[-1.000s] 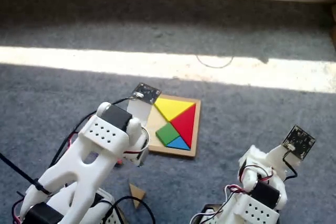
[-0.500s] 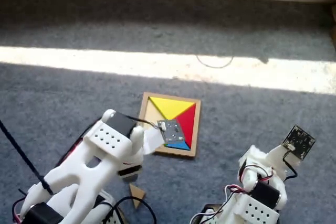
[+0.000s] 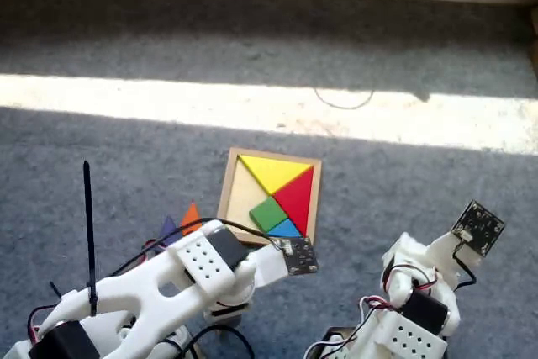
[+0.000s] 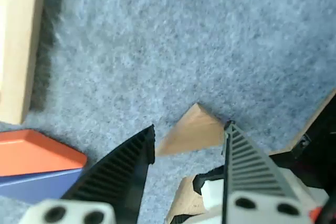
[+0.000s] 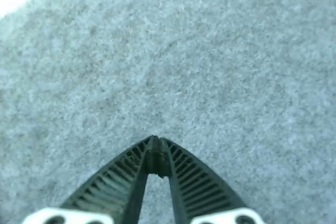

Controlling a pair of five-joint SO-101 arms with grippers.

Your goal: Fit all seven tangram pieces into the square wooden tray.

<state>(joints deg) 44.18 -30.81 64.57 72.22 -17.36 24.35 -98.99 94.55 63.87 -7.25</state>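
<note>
The square wooden tray lies mid-carpet with yellow, red, green and blue pieces in it; its left part is bare. An orange piece and a purple piece lie just left of the tray. In the left wrist view my left gripper is open, its tips on either side of a small tan triangle on the carpet. The orange piece, the purple piece and the tray's edge lie off to one side. My right gripper is shut above bare carpet.
The left arm stretches across the near-left carpet, its wrist camera just below the tray. The right arm is folded at the near right. A thin wire loop lies in the sunlit strip at the back.
The left arm has swung off the tray's left side toward the near edge and dropped low. The orange and purple pieces came into view; the tan triangle is now under the arm.
</note>
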